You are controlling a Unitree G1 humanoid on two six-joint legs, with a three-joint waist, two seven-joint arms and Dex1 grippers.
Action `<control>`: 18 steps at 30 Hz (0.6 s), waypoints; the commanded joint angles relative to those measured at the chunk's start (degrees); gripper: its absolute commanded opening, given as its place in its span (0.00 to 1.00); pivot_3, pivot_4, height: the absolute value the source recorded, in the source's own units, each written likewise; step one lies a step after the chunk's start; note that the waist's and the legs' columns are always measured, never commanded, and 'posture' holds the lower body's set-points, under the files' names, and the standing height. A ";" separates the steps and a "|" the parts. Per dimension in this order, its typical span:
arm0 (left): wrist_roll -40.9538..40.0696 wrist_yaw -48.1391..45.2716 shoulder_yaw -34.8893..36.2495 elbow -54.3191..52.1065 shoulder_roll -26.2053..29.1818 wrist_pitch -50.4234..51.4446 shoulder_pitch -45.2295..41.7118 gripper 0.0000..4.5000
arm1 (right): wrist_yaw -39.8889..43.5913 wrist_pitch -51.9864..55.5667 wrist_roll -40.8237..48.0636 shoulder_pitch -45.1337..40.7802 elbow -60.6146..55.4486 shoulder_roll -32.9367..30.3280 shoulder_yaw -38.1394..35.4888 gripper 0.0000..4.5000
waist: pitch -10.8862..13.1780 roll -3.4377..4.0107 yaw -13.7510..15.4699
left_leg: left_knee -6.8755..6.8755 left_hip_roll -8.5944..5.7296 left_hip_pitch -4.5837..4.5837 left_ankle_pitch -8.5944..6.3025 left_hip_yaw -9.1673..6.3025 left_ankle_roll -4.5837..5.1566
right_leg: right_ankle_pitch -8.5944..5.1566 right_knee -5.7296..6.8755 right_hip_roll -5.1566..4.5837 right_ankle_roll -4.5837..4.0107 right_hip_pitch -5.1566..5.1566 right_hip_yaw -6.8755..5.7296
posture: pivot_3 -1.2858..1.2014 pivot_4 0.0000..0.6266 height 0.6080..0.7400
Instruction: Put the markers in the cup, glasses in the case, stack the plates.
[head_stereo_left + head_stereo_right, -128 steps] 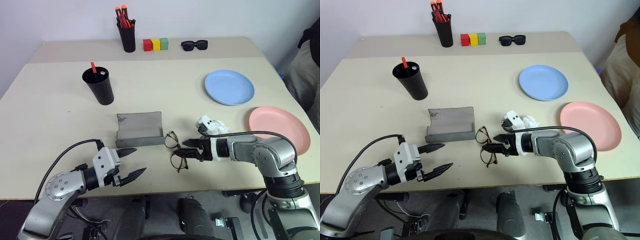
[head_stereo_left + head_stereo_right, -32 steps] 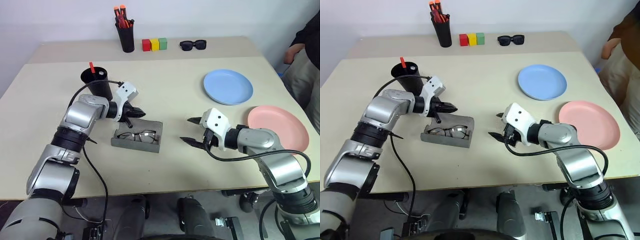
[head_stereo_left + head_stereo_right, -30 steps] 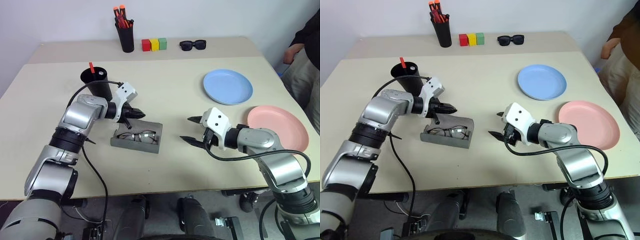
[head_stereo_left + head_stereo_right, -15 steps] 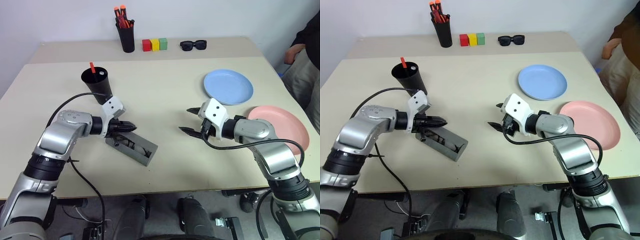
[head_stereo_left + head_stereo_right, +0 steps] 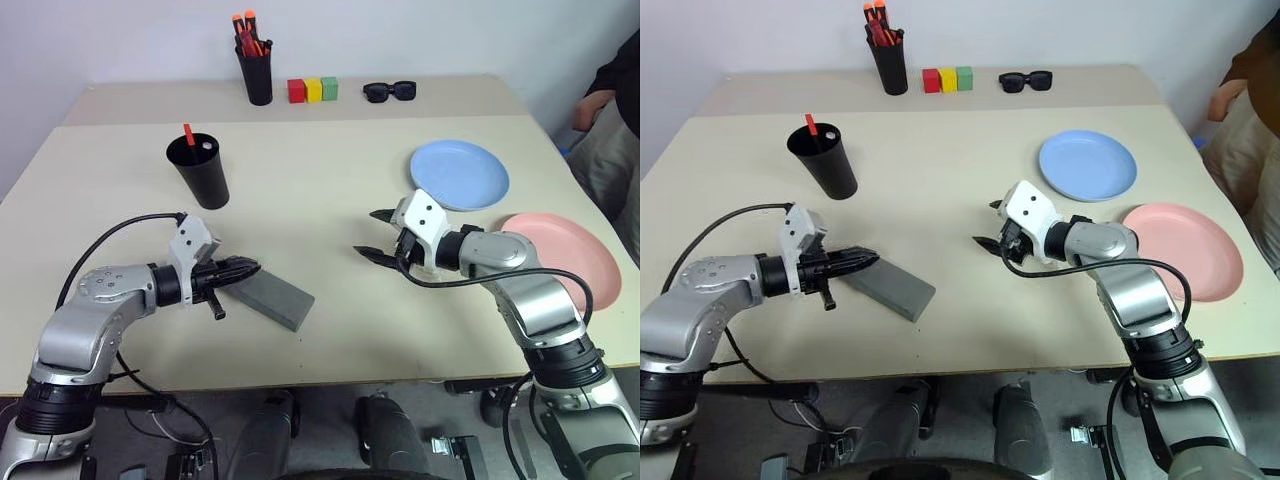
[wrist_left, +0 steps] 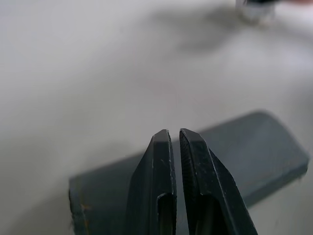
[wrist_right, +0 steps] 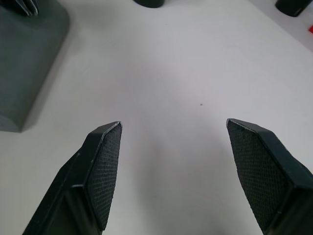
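hiding its contents, case point(image 5: 268, 293) lies lid on top under left gripper point(image 5: 247, 266)

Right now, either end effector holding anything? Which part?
Nothing held. Left end effector is shut and empty, its tips over the closed case. Right end effector is open above bare table.

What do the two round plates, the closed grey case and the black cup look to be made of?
Light blue round plate and salmon pink round plate: likely matte plastic, with even colour and a soft sheen. Grey rectangular case: a hard shell, perhaps plastic or covered board, holding crisp edges. Tapered black cup: probably matte plastic, without glare.
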 commanded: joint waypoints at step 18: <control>-8.64 1.62 -5.18 -14.88 -2.81 -2.21 5.32 0.06 | -16.87 -23.44 -25.57 -16.97 46.41 -3.87 5.57 0.77 | 0.00 0.04 -0.47 | -0.02 -0.04 0.03 0.02 0.33 0.01 | 0.02 -0.01 0.05 -0.01 0.00 0.04 | 0.52 0.24 1.00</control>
